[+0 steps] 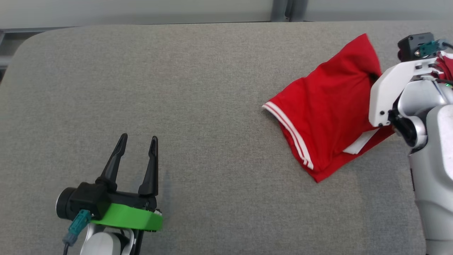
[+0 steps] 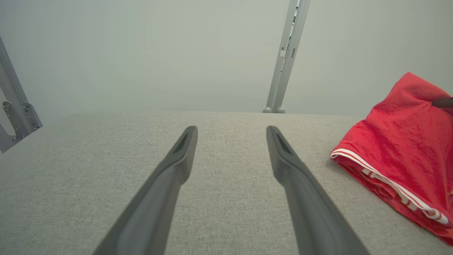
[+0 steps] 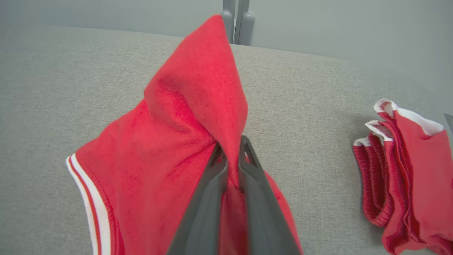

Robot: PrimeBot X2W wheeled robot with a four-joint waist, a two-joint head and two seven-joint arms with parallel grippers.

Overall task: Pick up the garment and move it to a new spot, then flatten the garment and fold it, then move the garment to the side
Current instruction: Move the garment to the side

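Right fingers point(image 3: 216, 173) clamp fold of red garment point(image 3: 159, 166); left fingers point(image 2: 184, 150) spread, empty; second red cloth point(image 3: 410, 177) near.

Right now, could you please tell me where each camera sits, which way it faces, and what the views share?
Head view: on the head, facing forward and down at the grey table; open left gripper lower left, right arm at the right edge.
Left wrist view: on the left wrist, facing along its spread fingers across the table.
Right wrist view: on the right wrist, facing along the right gripper, shut on the red garment.
Shared: all three show the red garment and table.
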